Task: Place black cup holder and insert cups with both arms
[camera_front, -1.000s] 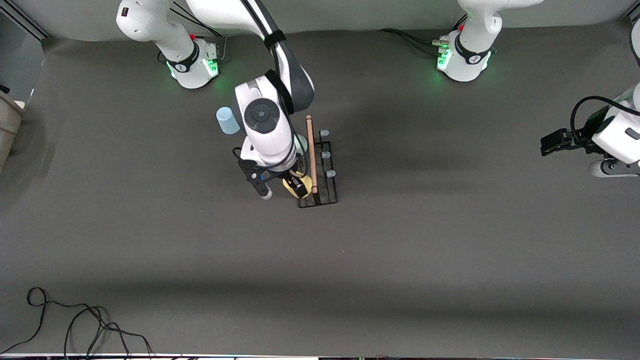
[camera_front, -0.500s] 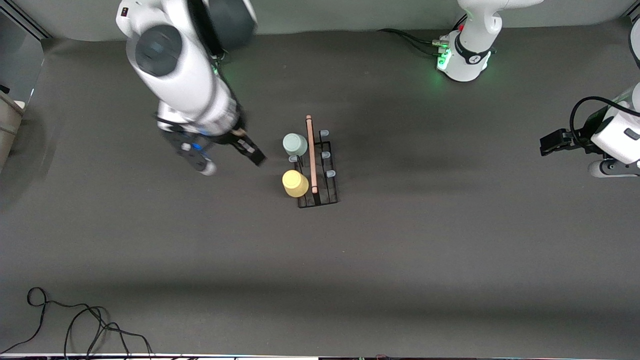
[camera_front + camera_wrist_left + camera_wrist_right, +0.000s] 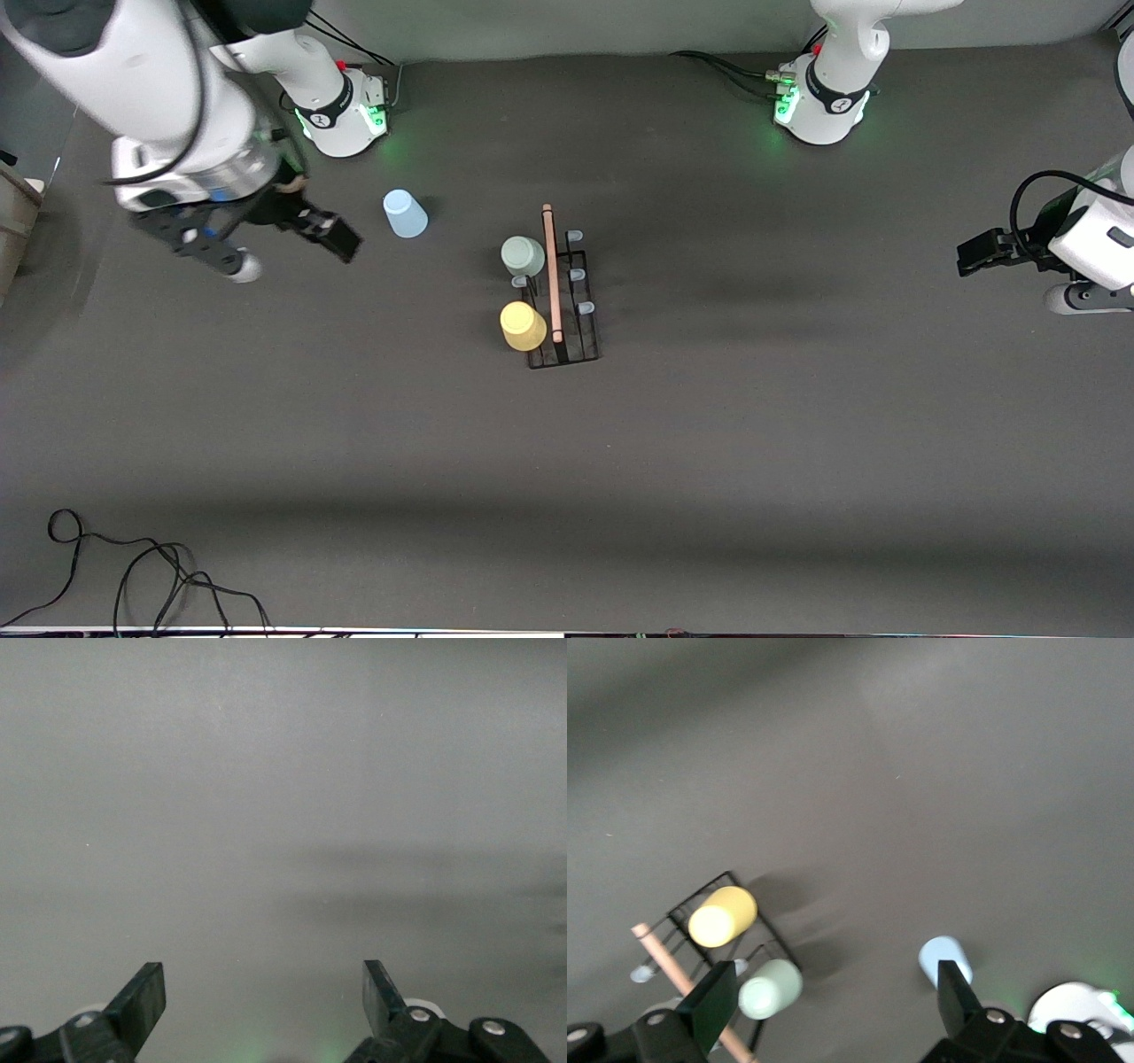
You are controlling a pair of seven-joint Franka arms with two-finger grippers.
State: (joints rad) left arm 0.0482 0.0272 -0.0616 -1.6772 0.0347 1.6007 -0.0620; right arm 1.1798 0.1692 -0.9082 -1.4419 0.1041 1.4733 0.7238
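The rack (image 3: 563, 297) stands near the middle of the table (image 3: 709, 443), closer to the arms' bases than to the front camera, its wooden handle (image 3: 551, 270) running along its top.

Going across the front view from its left edge: the right gripper (image 3: 288, 244) hangs over bare table toward the right arm's end, its fingers spread wide with nothing between them. In the right wrist view the two fingertips (image 3: 713, 1001) stand well apart, and the rack (image 3: 718, 930) and all three cups show past them.

Next comes the blue cup (image 3: 404, 213), upside down on the table, near the right arm's base (image 3: 341, 106) and well apart from the rack. It is on no peg.

Then the green cup (image 3: 523, 255) and the yellow cup (image 3: 523, 325), both seated on pegs on the side of the rack facing the right arm's end. The green one is farther from the front camera, the yellow one nearer, with one bare peg (image 3: 518, 282) between them. Across the handle, three pale-tipped pegs (image 3: 578, 275) stand bare.

The left arm's base (image 3: 824, 106) follows. At the view's right edge the left gripper (image 3: 979, 252) waits over the left arm's end of the table, far from the rack. The left wrist view shows its fingers (image 3: 142, 1001) splayed apart and holding nothing, over bare grey surface.

A black cable (image 3: 133, 567) lies coiled near the front camera at the right arm's end.
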